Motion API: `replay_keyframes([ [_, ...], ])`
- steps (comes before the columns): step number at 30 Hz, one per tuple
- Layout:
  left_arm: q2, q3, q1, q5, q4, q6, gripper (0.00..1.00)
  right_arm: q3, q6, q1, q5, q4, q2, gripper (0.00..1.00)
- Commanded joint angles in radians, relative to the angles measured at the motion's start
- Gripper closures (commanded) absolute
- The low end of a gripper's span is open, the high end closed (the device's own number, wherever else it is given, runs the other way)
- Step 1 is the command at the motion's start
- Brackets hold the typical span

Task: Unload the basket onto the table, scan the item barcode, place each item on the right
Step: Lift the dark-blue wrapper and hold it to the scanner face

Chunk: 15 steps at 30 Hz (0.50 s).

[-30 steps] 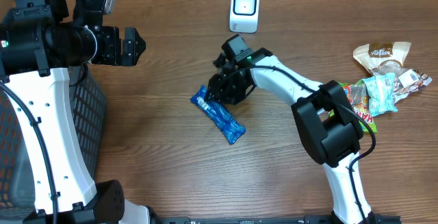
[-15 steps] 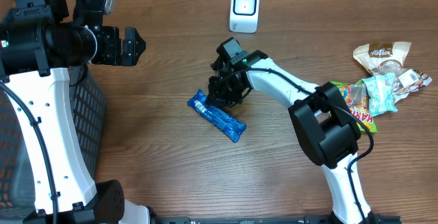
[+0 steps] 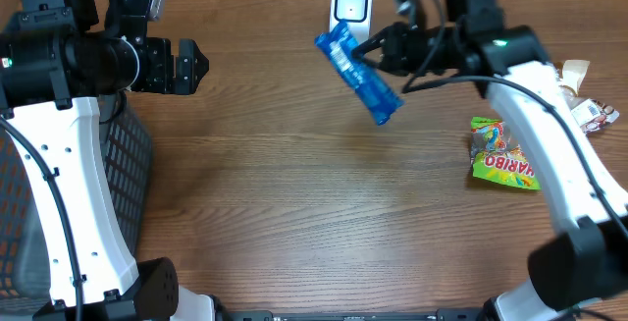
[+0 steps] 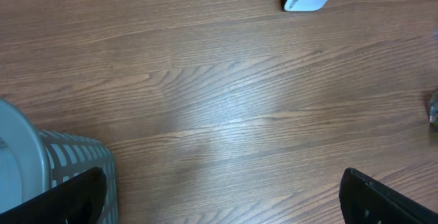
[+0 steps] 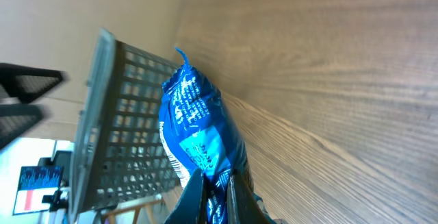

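Overhead, you see the right gripper (image 3: 385,50) clamped shut on one long side of the blue packet (image 3: 358,73). It holds the packet in the air at the far edge of the desk, just beside the white scanner (image 3: 350,9). The packet hangs slanted, one end pointing away from the scanner toward the middle of the desk.

The left gripper (image 3: 187,66) waits with its jaws wide apart and nothing in them, above the desk's left edge near the basket (image 3: 128,179). Leave it there. The Haribo bag (image 3: 503,160) and the other snacks (image 3: 585,110) lie well apart along the right edge and are not in your way.

The step in hand looks like presenting the code. In the right wrist view the packet's printed face shows white text, but you cannot tell where the barcode sits. Roll the wrist slowly so each face in turn meets the scanner's window.

Hold the packet close to the window but not touching it. Pause on each face instead of sweeping past.

The film is probably crinkly and shiny, so a small tilt may help against glare. The grip is on one long side only, so move gently or the free ends may swing.
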Motion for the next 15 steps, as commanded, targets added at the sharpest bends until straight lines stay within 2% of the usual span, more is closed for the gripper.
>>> replay_keyframes([
  [1,0.0,0.016,-0.002,0.011,0.001,0.008,0.0,0.009,0.007,-0.033,-0.027,0.003,-0.063,0.96],
  [9,0.0,0.016,-0.002,0.011,0.001,0.008,0.01,0.009,0.007,-0.037,-0.009,0.022,-0.093,0.96],
  [12,0.0,0.016,-0.002,0.011,0.001,0.008,0.0,0.008,0.007,-0.025,0.157,0.045,-0.093,0.96],
  [15,0.0,0.016,-0.002,0.011,0.001,0.008,0.01,0.006,0.006,0.038,0.495,0.078,-0.084,0.96],
])
